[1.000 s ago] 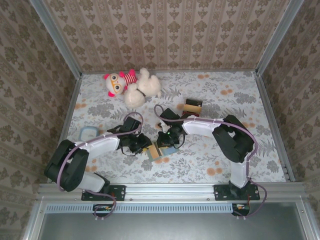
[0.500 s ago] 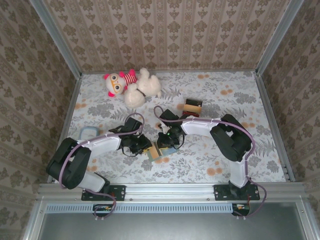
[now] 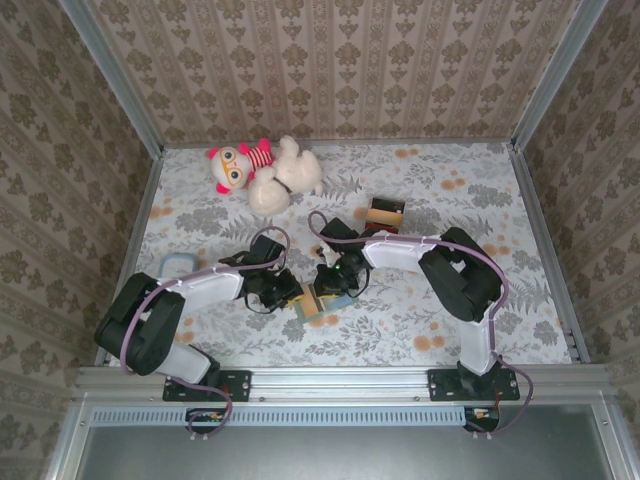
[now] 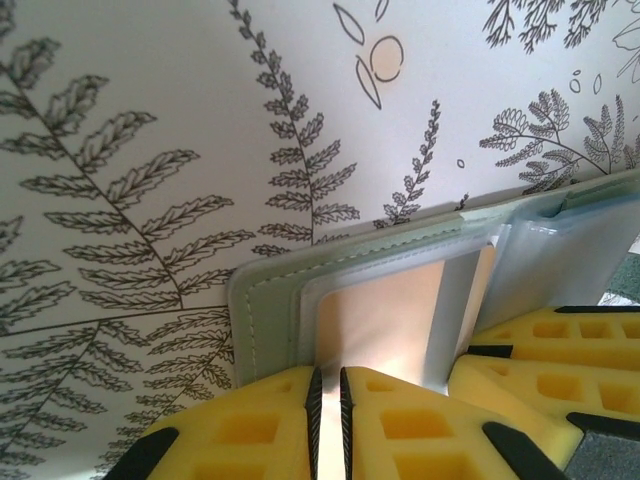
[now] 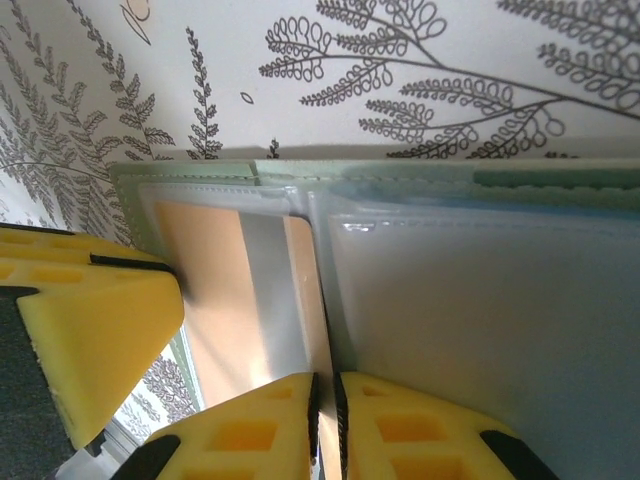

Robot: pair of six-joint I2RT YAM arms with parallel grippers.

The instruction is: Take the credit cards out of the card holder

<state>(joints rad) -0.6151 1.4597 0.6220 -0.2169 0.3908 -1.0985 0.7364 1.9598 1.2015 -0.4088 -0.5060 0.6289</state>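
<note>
Left gripper [image 4: 325, 420] has its yellow pads nearly together, with only a thin slit. They seem to nip the near edge of the tan card [image 4: 385, 310] in its clear pocket; whether the film is caught too, I cannot tell. Right gripper [image 5: 325, 420] is pressed together the same way on the card holder [image 5: 400, 178], near the fold. The holder lies spread flat on the table [image 4: 150, 80] between both grippers. I judge the card light, stiff and slippery, and the holder soft. Best is to hold the card by its free edge and pull it straight along the pocket.
</note>
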